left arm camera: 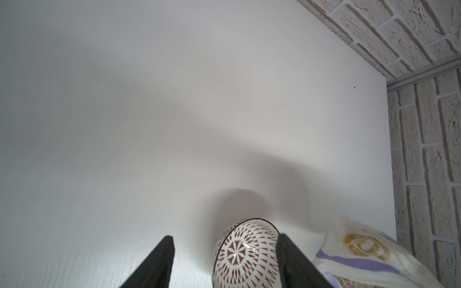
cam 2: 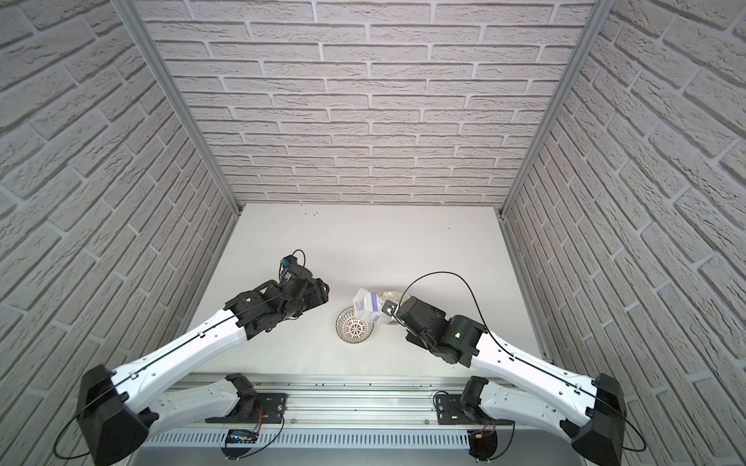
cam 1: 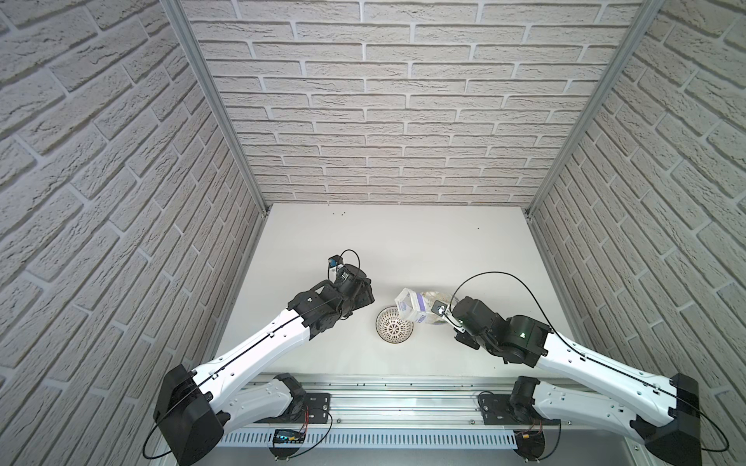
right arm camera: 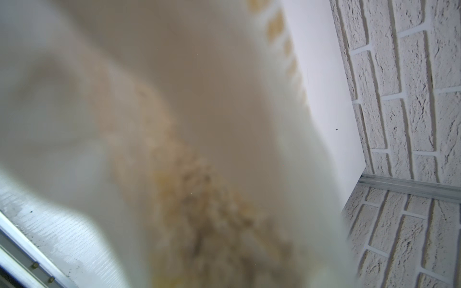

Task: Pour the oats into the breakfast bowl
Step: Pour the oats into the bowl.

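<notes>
Right gripper (cam 1: pixel 435 309) is clamped on the pouch (cam 1: pixel 412 305) at the end away from the bowl. My own wrist view is only blurred film, so I read that grip from both top views. Left gripper (left arm camera: pixel 224 238) has its jaws apart on nothing, beside the breakfast bowl (cam 1: pixel 395 324) and not touching it. The bowl sits on the tabletop (cam 1: pixel 363 242) toward the near edge, about mid-width. The pouch hangs tilted, its free end over the bowl's far rim. The oats (right arm camera: pixel 212 199) show as a pale beige granular mass through the film, bunched near my pinch; none seen in the bowl, whose pattern is fully exposed. My read on handling: the pouch is thin soft plastic, light, slick and without stiffness, so it folds and can choke the mouth. Best hold is across the sealed end or a corner, letting the rest drape. The flakes are dry and fine and will likely surge rather than trickle. The bowl is glazed ceramic, hard, glossy and round with a dark rim. It is small and probably slides if knocked, so steady it by the outer wall.
</notes>
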Motion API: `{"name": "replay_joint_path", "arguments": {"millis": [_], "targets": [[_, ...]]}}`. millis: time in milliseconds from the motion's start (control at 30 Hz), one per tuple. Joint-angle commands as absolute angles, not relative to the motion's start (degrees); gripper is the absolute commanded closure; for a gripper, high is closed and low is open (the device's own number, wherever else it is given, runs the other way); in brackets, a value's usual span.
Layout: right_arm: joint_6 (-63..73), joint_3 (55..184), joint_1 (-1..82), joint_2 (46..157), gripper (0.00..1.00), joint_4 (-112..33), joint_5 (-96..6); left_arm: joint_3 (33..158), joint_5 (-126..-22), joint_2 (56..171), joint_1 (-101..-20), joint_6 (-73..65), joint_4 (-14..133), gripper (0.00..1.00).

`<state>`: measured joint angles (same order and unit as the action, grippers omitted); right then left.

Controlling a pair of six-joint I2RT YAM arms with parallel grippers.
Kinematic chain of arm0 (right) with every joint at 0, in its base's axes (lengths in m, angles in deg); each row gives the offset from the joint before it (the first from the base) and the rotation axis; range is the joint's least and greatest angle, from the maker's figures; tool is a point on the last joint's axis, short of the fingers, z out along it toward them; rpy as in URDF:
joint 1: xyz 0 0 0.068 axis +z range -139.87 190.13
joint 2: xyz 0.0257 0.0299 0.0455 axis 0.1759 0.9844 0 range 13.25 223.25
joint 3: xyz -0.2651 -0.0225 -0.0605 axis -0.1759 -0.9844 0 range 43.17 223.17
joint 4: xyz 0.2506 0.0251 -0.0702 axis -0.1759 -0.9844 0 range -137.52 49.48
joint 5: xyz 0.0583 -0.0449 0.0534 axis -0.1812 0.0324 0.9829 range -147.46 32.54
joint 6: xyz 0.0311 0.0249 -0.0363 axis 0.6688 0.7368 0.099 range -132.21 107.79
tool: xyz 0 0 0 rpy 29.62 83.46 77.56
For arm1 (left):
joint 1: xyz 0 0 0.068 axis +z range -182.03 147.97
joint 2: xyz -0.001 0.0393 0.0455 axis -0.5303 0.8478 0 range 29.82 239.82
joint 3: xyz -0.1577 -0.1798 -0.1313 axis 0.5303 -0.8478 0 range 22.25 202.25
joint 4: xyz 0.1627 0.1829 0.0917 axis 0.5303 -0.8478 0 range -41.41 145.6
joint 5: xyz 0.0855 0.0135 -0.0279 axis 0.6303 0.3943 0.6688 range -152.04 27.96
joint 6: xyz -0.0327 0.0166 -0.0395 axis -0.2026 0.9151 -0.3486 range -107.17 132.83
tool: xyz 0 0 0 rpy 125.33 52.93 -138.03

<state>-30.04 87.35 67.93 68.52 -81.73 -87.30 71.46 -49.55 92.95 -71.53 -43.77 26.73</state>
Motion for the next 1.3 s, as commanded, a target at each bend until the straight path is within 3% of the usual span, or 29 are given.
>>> {"name": "replay_joint_path", "arguments": {"millis": [0,1267], "targets": [[-30.72,89.24,69.82,67.33,0.97,-74.97,-96.02,69.64,-48.07,92.4,-72.39,-46.21,29.26,0.34],[-40.9,86.06,79.78,72.45,0.97,-71.54,-117.56,62.45,-52.32,101.36,-78.49,-54.99,40.14,0.39]]}}
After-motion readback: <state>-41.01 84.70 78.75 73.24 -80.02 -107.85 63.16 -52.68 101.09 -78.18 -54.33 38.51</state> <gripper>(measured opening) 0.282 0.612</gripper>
